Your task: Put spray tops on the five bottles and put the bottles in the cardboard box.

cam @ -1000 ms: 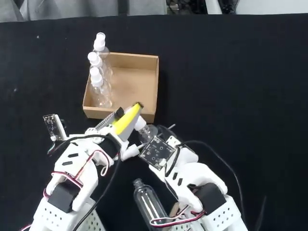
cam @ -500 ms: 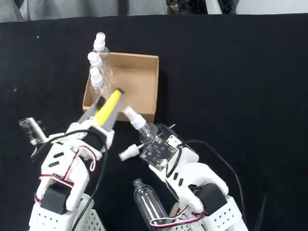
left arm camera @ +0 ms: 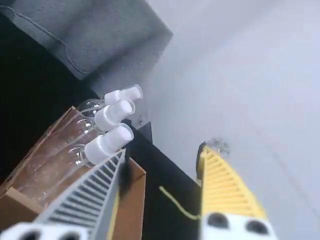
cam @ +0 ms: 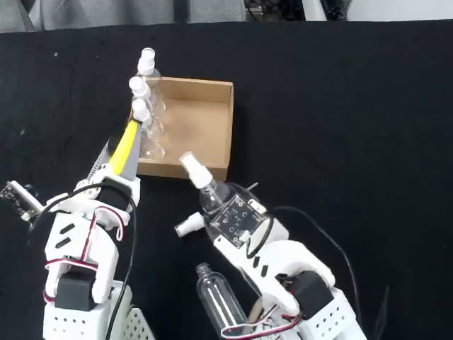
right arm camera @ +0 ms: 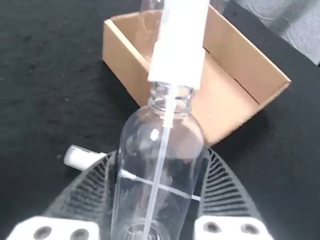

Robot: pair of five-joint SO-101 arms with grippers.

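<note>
My right gripper (right arm camera: 160, 162) is shut on a clear bottle (right arm camera: 157, 145) held just in front of the cardboard box (right arm camera: 235, 75). A white spray top (right arm camera: 180, 37) sits on that bottle's neck, with threads showing below it. In the high view this bottle (cam: 209, 193) leans toward the box (cam: 202, 127). Three capped bottles (cam: 145, 106) line the box's left wall. My left gripper (cam: 120, 144) hangs open over the box's front left corner, holding nothing. Its yellow finger (left arm camera: 225, 185) and grey finger (left arm camera: 87, 192) stand apart, beside the capped bottles (left arm camera: 107, 125).
A loose spray top (cam: 190, 225) lies on the black table beside my right gripper, and shows as a loose spray top (right arm camera: 80, 156) in the right wrist view. An uncapped clear bottle (cam: 219, 301) lies between the two arm bases. The table's right half is open black cloth.
My left gripper has moved away from the spray top on the held bottle and swung left to the box's front left corner. The right gripper has kept hold of the bottle.
</note>
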